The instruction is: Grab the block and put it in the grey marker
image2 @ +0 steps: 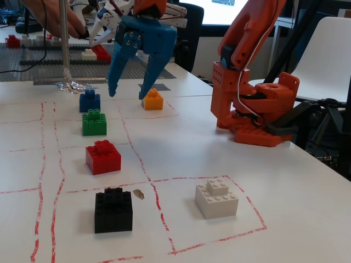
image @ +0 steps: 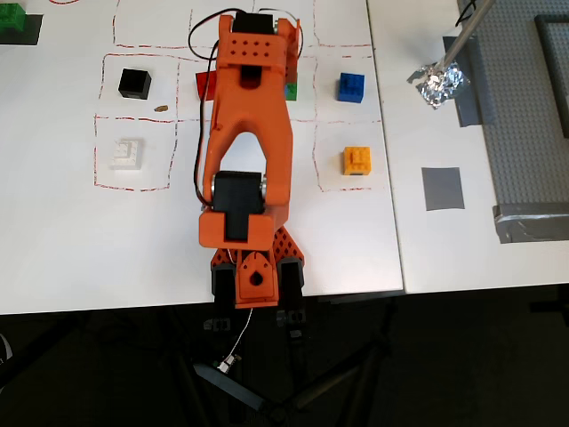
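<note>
— Fixed view first: where is the blue two-finger end effector (image2: 129,93)?

— Raised above the white counter (image2: 181,148), its fingers spread apart and empty, tips pointing down.

— And the small bright green toy brick (image2: 94,122)?

— On the counter between the blue brick (image2: 89,101) and the red brick (image2: 102,156), untouched. In the overhead view the orange arm (image: 246,151) covers most of it.

— The flat grey square patch (image: 442,189)?

— Well apart, right of the orange brick (image: 356,161).
</note>
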`<action>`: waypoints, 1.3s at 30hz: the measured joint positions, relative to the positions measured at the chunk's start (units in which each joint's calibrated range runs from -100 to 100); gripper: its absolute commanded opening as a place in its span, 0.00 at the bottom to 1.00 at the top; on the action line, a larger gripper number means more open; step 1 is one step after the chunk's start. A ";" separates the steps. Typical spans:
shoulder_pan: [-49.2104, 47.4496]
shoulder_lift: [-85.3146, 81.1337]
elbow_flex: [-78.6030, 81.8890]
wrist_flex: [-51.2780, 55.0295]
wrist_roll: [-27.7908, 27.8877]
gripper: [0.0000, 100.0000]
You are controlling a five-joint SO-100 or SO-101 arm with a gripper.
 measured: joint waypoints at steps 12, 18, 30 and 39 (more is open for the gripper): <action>3.19 9.97 -4.96 -1.69 -0.24 0.36; 2.89 14.35 -8.66 -2.49 0.00 0.36; 2.89 24.32 -15.42 -2.81 -0.73 0.38; 2.79 27.16 -15.51 -4.18 -0.68 0.36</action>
